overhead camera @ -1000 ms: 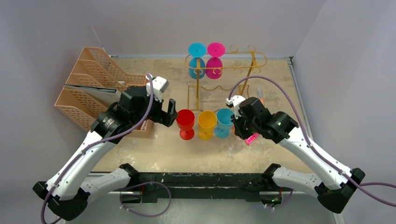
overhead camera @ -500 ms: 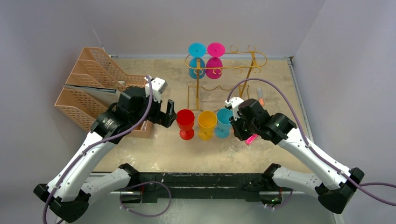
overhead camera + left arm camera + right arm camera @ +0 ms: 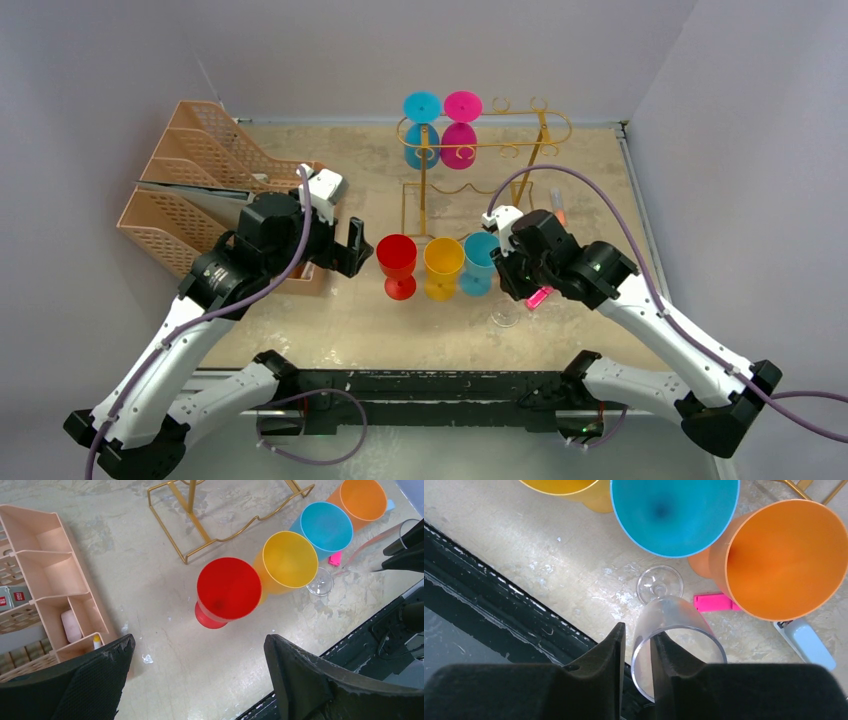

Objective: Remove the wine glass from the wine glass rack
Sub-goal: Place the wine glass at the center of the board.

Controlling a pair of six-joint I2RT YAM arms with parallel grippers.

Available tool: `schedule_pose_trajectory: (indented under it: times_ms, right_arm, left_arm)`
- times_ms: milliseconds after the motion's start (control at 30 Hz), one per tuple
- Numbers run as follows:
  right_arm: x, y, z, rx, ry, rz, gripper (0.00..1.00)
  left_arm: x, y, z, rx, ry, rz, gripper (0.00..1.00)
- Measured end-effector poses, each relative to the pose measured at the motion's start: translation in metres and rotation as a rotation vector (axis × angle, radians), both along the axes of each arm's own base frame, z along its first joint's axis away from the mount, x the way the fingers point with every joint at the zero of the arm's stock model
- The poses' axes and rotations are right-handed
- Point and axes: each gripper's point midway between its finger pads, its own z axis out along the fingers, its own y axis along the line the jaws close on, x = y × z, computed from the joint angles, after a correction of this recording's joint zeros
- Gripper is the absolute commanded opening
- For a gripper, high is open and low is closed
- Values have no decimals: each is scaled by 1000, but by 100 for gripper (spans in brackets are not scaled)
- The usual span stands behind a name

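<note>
A clear wine glass (image 3: pixel 672 614) stands upright on the table, its foot (image 3: pixel 659 584) flat, beside a blue cup (image 3: pixel 674 515) and an orange cup (image 3: pixel 784 560). My right gripper (image 3: pixel 638 630) straddles its rim, one finger outside and one inside the bowl. The jaws are parted, with a gap to the glass wall. The gold wine glass rack (image 3: pixel 424 195) stands at the back with a blue glass (image 3: pixel 421 135) and a magenta glass (image 3: pixel 461 132) hanging upside down. My left gripper (image 3: pixel 199 639) hangs wide open and empty, near the red glass (image 3: pixel 228 587).
Red, yellow (image 3: pixel 443 262) and blue cups stand in a row in front of the rack. Peach mesh file trays (image 3: pixel 200 190) fill the left side. A pink marker (image 3: pixel 714 602) and a white-blue item (image 3: pixel 806 642) lie near the clear glass. The black front rail (image 3: pixel 420 385) is close.
My right jaws have parted from the clear glass's wall, and the glass stays standing. My left arm has drawn back a little to the left, still open.
</note>
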Motion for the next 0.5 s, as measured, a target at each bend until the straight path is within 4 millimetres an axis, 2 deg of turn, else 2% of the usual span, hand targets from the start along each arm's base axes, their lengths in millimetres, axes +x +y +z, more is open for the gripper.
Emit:
schedule_pose_trajectory:
  times_ms: [267, 500]
  right_arm:
    - [2, 2, 8, 13, -6, -9, 9]
    - [3, 3, 8, 10, 0, -14, 11]
  left_arm:
    - [0, 0, -1, 4, 5, 0, 100]
    - [-1, 1, -1, 4, 6, 0, 100]
